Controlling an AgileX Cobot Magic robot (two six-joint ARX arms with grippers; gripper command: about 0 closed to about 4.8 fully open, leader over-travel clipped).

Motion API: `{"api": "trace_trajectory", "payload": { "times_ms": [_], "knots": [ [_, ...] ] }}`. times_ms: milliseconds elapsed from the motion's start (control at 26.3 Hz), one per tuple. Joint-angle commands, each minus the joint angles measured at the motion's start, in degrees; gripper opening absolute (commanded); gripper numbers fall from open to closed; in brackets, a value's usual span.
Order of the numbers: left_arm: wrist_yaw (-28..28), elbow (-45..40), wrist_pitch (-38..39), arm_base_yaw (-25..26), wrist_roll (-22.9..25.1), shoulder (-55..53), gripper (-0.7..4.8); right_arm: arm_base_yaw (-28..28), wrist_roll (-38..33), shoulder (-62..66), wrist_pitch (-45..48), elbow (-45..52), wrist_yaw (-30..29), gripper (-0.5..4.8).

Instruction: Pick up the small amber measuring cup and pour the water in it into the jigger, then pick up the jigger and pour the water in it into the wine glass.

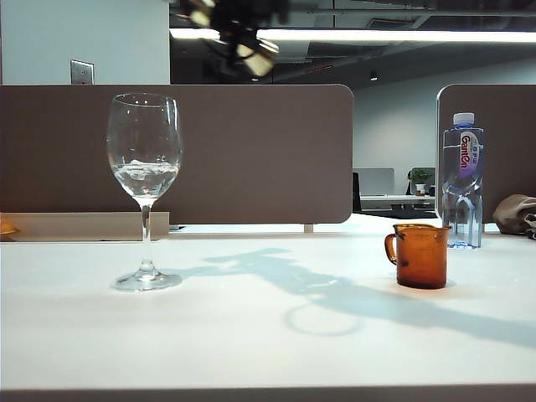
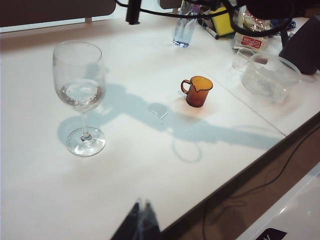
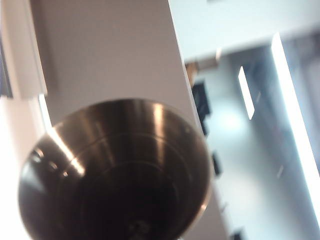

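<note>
The wine glass (image 1: pixel 144 159) (image 2: pixel 80 80) stands upright on the left of the white table (image 1: pixel 268 335), with water (image 1: pixel 146 172) in its bowl. On the right stands the small amber measuring cup (image 1: pixel 420 255) (image 2: pixel 198 91), with nothing holding it. My right gripper (image 1: pixel 234 25) hangs blurred at the top edge of the exterior view, above and right of the glass, shut on the jigger (image 1: pixel 260 57). The jigger's gold open cone (image 3: pixel 115 170) fills the right wrist view and hides the fingers. My left gripper (image 2: pixel 142 206) stays shut and empty over the table's near edge.
A clear plastic water bottle (image 1: pixel 463 180) (image 2: pixel 185 25) stands behind the amber cup. A clear bowl (image 2: pixel 270 77) and a small clear glass (image 2: pixel 242 59) sit on the adjoining table. A small wet patch (image 2: pixel 159 110) lies left of the cup. Brown partitions (image 1: pixel 251 151) back the table.
</note>
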State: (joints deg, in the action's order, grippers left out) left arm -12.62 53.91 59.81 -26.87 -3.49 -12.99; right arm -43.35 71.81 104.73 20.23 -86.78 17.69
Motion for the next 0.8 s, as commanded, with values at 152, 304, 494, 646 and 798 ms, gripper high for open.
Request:
{"api": "trace_trajectory", "payload": {
  "times_ms": [152, 304, 494, 646, 798],
  "knots": [
    [-0.07, 0.09, -0.61, 0.04, 0.07, -0.02, -0.02, 3.52, -32.15, -6.27, 14.91, 16.41, -0.13, -0.01],
    [-0.15, 0.09, -0.59, 0.04, 0.07, -0.02, -0.02, 5.40, -54.29, -6.88, 18.29, 25.64, -3.45, -0.01],
    [-0.17, 0.09, -0.59, 0.04, 0.07, -0.02, -0.02, 5.81, -68.35, -6.84, 28.09, 35.56, -6.29, -0.01],
    [-0.17, 0.09, -0.59, 0.04, 0.07, -0.02, -0.02, 5.79, -69.26, -5.95, 28.22, 39.52, -10.19, -0.01],
    [-0.17, 0.09, -0.59, 0.04, 0.07, -0.02, -0.02, 5.64, -69.64, -2.47, 28.52, 39.78, -11.78, -0.01]
  ]
}}
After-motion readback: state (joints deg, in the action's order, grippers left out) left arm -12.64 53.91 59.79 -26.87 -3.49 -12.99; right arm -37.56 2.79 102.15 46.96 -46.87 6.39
